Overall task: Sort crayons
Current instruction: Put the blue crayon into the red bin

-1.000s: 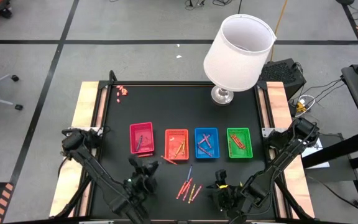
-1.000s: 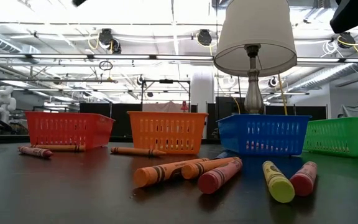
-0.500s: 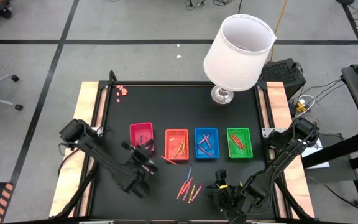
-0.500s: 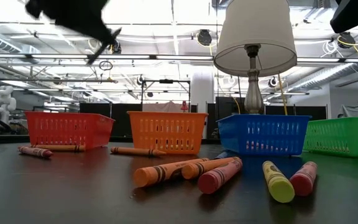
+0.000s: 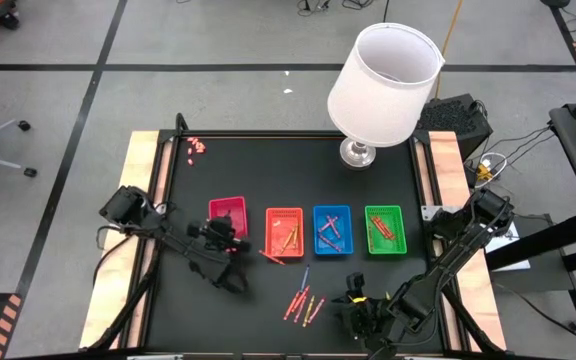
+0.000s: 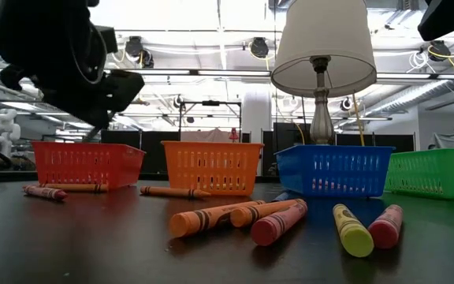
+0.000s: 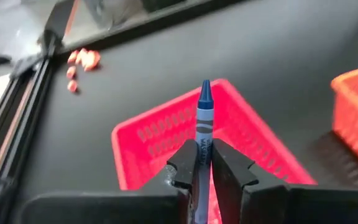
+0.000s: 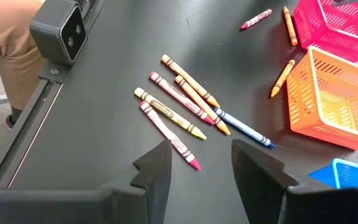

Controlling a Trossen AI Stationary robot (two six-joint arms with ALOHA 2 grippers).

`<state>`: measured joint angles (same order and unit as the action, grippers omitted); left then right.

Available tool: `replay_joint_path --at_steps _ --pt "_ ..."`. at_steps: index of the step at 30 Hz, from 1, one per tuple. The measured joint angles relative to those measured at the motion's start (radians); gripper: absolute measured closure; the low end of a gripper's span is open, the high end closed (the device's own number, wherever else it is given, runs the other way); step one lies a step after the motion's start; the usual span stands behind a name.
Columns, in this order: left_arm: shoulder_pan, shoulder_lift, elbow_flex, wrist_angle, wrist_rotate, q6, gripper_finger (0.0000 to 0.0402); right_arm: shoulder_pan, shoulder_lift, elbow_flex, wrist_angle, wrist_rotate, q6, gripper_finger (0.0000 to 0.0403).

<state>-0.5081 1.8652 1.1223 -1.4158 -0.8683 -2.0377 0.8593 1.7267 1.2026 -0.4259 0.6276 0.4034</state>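
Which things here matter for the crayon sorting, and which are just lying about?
Job: blue crayon in the left gripper; loose crayons; red tray, orange tray, blue tray, green tray.
Lying about: lamp; pink bits.

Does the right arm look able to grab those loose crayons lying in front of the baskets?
Probably yes: the right gripper hangs open just short of the loose crayons, with nothing between them.

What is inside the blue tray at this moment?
The high view shows a few crayons lying in the blue tray, blue ones with at least one red across them. An exact count cannot be made. In the low view the tray's wall hides its contents.
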Motion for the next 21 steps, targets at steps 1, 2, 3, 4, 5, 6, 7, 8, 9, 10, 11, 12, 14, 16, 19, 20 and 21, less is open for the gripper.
replay_joint_path --at_steps 1,2,3,4,5,6,7,8,9,10,11,12,14,16,19,20,21 --pt "0.004 0.000 -0.004 0.001 0.016 -0.006 0.0363 0.000 0.000 0.000 0.000 0.000 0.000 0.0252" --pt "0.006 0.000 -0.005 0.002 0.026 -0.018 0.0363 0.000 0.000 0.000 0.000 0.000 0.000 0.0252" --pt "0.008 0.000 -0.006 0.003 0.032 -0.030 0.0363 0.000 0.000 0.000 0.000 0.000 0.000 0.0252" --pt "0.010 0.000 -0.006 0.008 0.036 -0.039 0.0363 0.000 0.000 0.000 0.000 0.000 0.000 0.0252" --pt "0.011 0.000 -0.006 0.018 0.039 -0.043 0.0363 0.000 0.000 0.000 0.000 0.000 0.000 0.0252" --pt "0.011 0.000 -0.006 0.028 0.040 -0.043 0.0363 0.000 0.000 0.000 0.000 0.000 0.000 0.0252" --pt "0.012 0.000 -0.006 0.035 0.040 -0.038 0.0363 0.000 0.000 0.000 0.000 0.000 0.000 0.0252" --pt "0.011 0.000 -0.006 0.040 0.041 -0.025 0.0363 0.000 0.000 0.000 0.000 0.000 0.000 0.0252" --pt "0.011 0.000 -0.006 0.045 0.042 -0.021 0.0363 0.000 0.000 0.000 0.000 0.000 0.000 0.0252" --pt "0.011 0.000 -0.006 0.047 0.042 -0.022 0.0361 0.000 0.000 0.000 0.000 0.000 0.000 0.0252" --pt "0.011 0.000 -0.006 0.046 0.042 -0.022 0.0358 0.000 0.000 0.000 0.001 0.000 0.000 0.0252" --pt "0.009 0.000 -0.006 0.047 0.042 -0.022 0.0352 0.000 0.000 0.000 0.001 0.000 0.000 0.0252" --pt "0.001 0.000 -0.006 0.046 0.041 -0.023 0.0337 0.000 0.000 0.000 0.003 0.000 0.000 0.0252" --pt "-0.009 0.000 -0.006 0.047 0.041 -0.023 0.0317 0.000 0.000 0.000 0.003 0.000 0.000 0.0252" --pt "-0.028 0.000 -0.006 0.046 0.041 -0.023 0.0283 0.000 0.000 0.000 0.003 0.004 0.000 0.0252" --pt "-0.037 0.000 -0.003 0.046 0.037 -0.023 0.0272 -0.001 0.000 0.000 0.003 0.004 0.000 0.0252" --pt "-0.047 0.000 0.002 0.043 0.030 -0.022 0.0262 -0.002 0.000 0.000 0.004 0.004 0.000 0.0252"
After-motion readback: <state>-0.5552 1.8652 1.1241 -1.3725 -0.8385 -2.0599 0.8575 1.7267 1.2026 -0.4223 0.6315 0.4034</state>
